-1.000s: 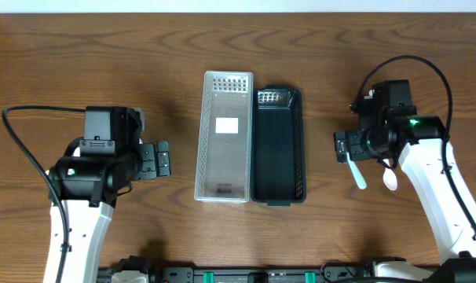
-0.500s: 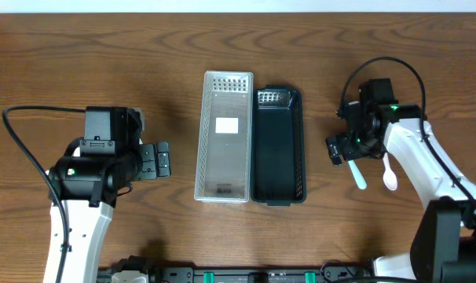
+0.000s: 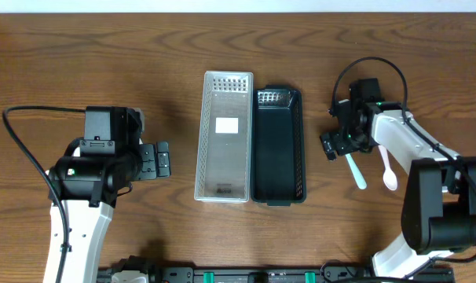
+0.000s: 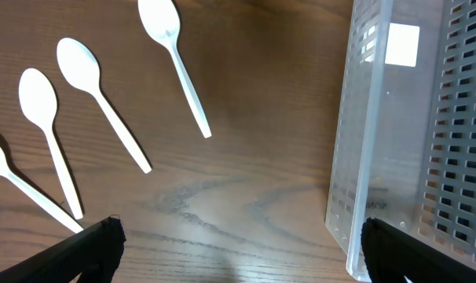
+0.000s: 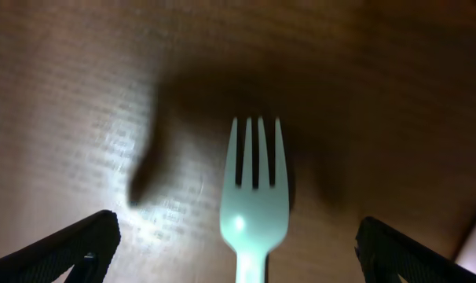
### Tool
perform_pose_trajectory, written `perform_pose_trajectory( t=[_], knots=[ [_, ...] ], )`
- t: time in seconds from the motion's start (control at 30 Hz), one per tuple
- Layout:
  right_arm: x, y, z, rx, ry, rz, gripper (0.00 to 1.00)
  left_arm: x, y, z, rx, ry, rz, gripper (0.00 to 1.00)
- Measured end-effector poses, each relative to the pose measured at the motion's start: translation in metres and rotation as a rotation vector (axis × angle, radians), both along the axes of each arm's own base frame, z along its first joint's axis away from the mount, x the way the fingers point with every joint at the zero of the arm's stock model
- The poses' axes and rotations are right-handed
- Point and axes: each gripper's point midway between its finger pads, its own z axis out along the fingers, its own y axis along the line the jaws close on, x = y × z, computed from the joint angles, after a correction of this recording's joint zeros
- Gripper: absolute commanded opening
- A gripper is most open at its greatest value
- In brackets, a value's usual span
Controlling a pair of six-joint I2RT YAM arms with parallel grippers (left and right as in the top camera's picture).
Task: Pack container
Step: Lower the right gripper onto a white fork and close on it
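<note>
The right pincer [image 3: 329, 147] hangs low over the tined end of a pale green plastic fork [image 3: 356, 170] lying on the brown wooden counter [image 3: 89, 55], its jaws spread wide to either side of the head and closed on nothing. A slim white plastic spoon [image 3: 388, 170] lies just beside the fork. At the counter's centre, a clear perforated plastic basket [image 3: 224, 147] and a black perforated plastic tray [image 3: 279, 147] sit side by side, long edges touching, both apparently bare of cutlery, so packing looks barely begun. The step in hand appears to be the approach to a first pick. The next move calls for settling the jaws squarely on the fork, closing on it, and carrying it left to a container. The right wrist view shows what the overhead cannot: four tines pointing away from the camera, centred between the parted fingertips, though the gap to the counter cannot be judged. The left pincer [image 3: 163, 159] waits open and empty left of the basket. Its wrist camera reveals four white plastic spoons [image 4: 100, 102] scattered below it, hidden from the overhead camera by the arm, and the basket's near wall.
</note>
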Motion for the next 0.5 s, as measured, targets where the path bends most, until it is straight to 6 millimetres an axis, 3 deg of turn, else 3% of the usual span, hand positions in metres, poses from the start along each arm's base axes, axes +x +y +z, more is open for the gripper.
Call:
perform_pose_trajectory(
  t=[0.2, 0.5],
  knots=[
    [0.012, 0.001, -0.003, -0.001, -0.042, 0.024, 0.99, 0.000, 0.000, 0.000, 0.000, 0.000, 0.000, 0.98],
    [0.014, 0.001, -0.003, -0.011, -0.051, 0.085, 0.99, 0.000, 0.000, 0.000, 0.000, 0.000, 0.000, 0.98]
  ],
)
